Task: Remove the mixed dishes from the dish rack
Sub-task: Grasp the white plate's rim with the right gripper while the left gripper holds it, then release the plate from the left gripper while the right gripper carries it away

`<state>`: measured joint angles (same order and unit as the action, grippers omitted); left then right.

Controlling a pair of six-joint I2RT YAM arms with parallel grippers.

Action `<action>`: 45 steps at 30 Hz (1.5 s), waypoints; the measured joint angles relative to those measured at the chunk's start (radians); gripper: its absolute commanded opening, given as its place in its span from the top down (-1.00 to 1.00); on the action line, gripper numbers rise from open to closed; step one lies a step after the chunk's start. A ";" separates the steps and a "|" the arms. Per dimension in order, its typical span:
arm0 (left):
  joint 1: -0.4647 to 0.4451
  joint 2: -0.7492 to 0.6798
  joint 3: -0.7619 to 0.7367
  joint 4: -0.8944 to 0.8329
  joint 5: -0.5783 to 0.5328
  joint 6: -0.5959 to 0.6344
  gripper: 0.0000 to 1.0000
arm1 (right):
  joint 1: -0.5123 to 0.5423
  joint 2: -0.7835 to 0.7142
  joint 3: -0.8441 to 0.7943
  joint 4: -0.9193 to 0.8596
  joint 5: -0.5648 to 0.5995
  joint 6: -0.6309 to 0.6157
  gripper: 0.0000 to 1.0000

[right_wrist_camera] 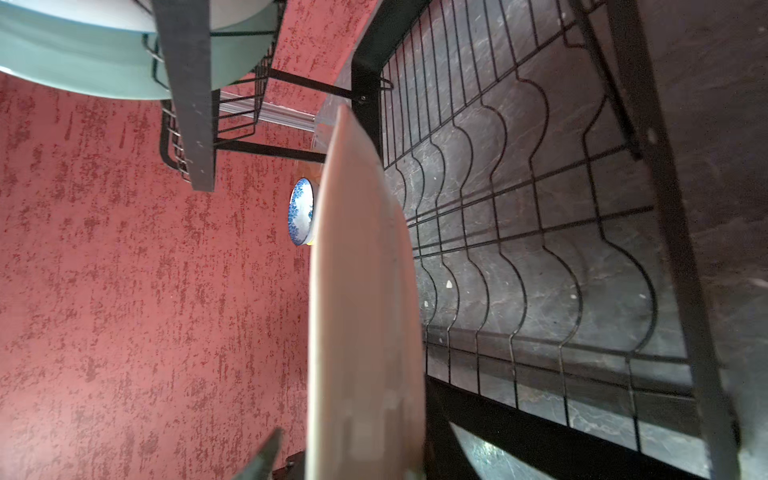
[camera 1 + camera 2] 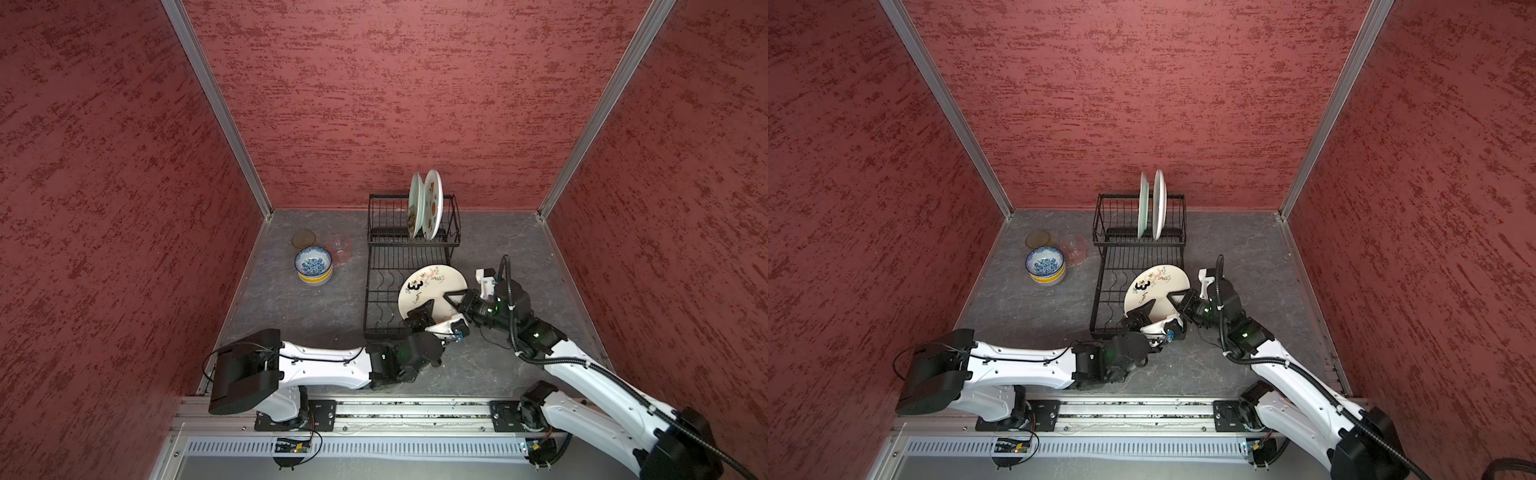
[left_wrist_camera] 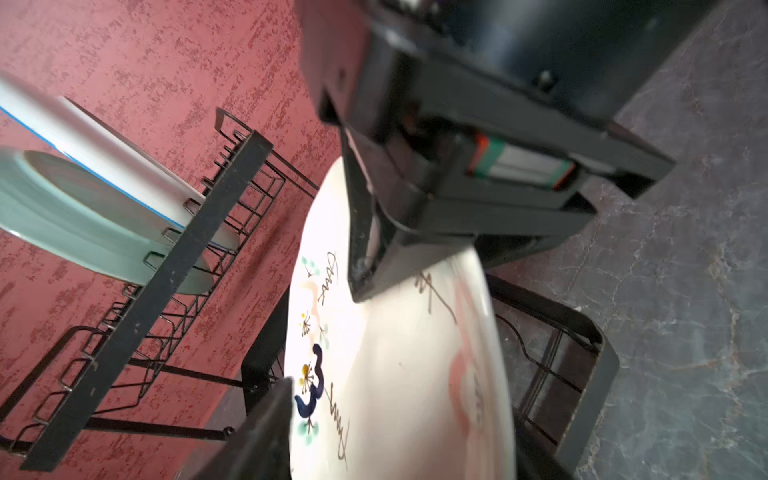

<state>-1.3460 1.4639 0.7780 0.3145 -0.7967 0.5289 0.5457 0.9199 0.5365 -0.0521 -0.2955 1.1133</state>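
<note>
A white plate (image 2: pixel 432 282) (image 2: pixel 1154 286) with a dark squiggle among painted flowers hangs tilted over the flat front tier of the black wire dish rack (image 2: pixel 386 266) (image 2: pixel 1117 266). My right gripper (image 2: pixel 455 305) (image 2: pixel 1177 301) is shut on the plate's right rim; in the right wrist view the plate (image 1: pixel 361 291) runs edge-on between its jaws (image 1: pixel 361 461). My left gripper (image 2: pixel 430 318) (image 2: pixel 1152 318) (image 3: pixel 403 449) stands open at the plate's near rim, jaws wide apart on either side of it. Two more plates (image 2: pixel 432 199) (image 2: pixel 1159 203) stand upright in the raised back tier.
On the grey floor left of the rack sits a blue-white bowl (image 2: pixel 313 262) (image 2: pixel 1044 262) stacked on a yellow bowl (image 2: pixel 314 277). Behind them are an amber glass (image 2: pixel 304 239) and a pinkish glass (image 2: pixel 340 249). Red walls close in the back and both sides.
</note>
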 measured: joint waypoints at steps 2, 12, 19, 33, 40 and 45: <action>0.005 -0.006 -0.004 0.014 0.000 -0.010 -0.99 | -0.003 0.008 -0.006 -0.002 0.000 -0.003 1.00; 0.020 -0.023 -0.026 0.026 0.025 -0.062 -0.99 | -0.027 -0.022 -0.029 -0.007 0.015 0.006 1.00; 0.041 -0.069 -0.041 0.014 0.085 -0.124 -0.99 | -0.044 -0.100 -0.040 -0.026 0.055 0.029 1.00; 0.122 -0.208 -0.140 -0.002 0.141 -0.242 -0.99 | -0.080 -0.281 -0.042 -0.294 0.260 0.025 1.00; 0.134 -0.260 -0.160 0.057 0.121 -0.283 -0.99 | -0.108 -0.325 -0.043 -0.521 0.323 0.013 1.00; 0.135 -0.260 -0.177 0.058 0.118 -0.303 -0.99 | -0.133 -0.359 -0.048 -0.553 0.344 0.028 1.00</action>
<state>-1.2106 1.2041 0.6010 0.3725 -0.6785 0.2260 0.4129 0.5610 0.4885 -0.6052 0.0490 1.1412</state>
